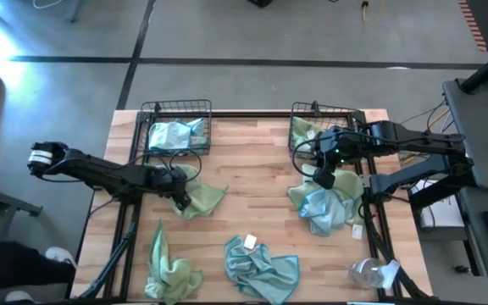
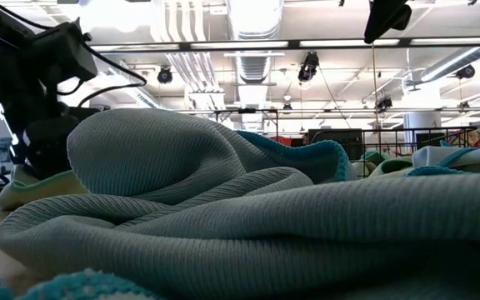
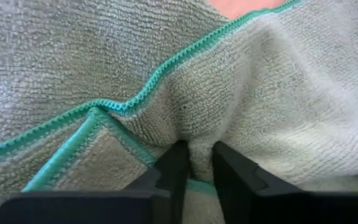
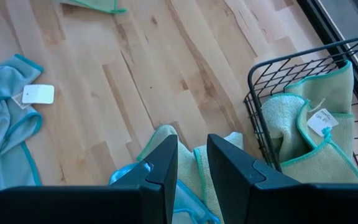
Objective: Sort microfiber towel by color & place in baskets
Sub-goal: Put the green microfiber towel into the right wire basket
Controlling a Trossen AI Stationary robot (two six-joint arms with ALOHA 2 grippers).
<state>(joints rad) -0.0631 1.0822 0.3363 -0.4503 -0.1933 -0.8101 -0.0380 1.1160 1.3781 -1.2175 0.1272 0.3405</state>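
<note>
My left gripper (image 1: 180, 197) is down on a pale green towel (image 1: 202, 196) in front of the left basket (image 1: 174, 108), which holds a light blue towel (image 1: 173, 134). It is shut on this green towel (image 3: 278, 93). My right gripper (image 1: 323, 176) hangs partly open and empty above a heap of green and blue towels (image 1: 324, 207) beside the right basket (image 1: 305, 114), and a green towel (image 4: 303, 134) lies in that basket (image 4: 260, 81). Another green towel (image 1: 169, 271) and a blue one (image 1: 261, 267) lie near the table's near edge. My left gripper pinches a raised fold (image 3: 199, 134) of the pale green towel between its two fingers (image 3: 174, 167), close to a teal-stitched edge (image 3: 135, 102). It comes from above, slanting down. The towel still lies spread on the table around the fingers.
A clear plastic wrapper (image 1: 371, 273) lies at the table's near right corner. Bare wood (image 1: 257, 169) shows between the two baskets and in the table's middle. In the low view the blue towel (image 2: 248, 217) fills the foreground and hides most of the table.
</note>
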